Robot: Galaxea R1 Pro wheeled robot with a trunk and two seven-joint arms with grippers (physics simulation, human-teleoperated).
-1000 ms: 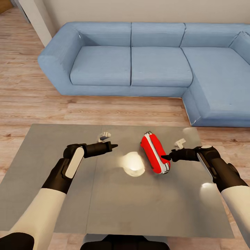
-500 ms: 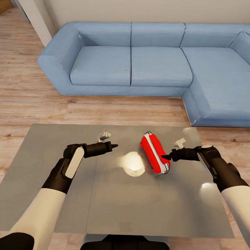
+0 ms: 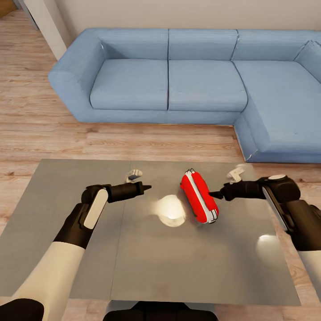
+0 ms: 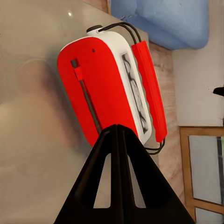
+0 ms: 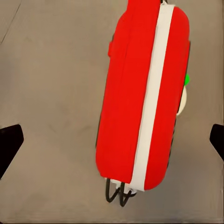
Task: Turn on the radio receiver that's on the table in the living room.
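While radio [image 3: 199, 197] stands on edge on table [image 3: 133, 267], just ahead of right gripper [image 3: 217, 195] – fingers [image 5: 10, 142] spread wide, nothing held. Left gripper [image 3: 146, 186] pressed together, radio well ahead of it. Likely light, stiff, glossy shell, tips easily – press dial side gently, avoid thin wire carrying handle.

From our head camera we look forward and down over the tabletop [image 3: 67, 214] toward the blue sofa [image 3: 178, 80]. Our left wrist camera looks along its closed fingers [image 4: 117, 177], close to the red radio [image 4: 100, 93]. Our right wrist camera faces the radio's white-striped edge, closer still. All three views share the radio and the tabletop around it.
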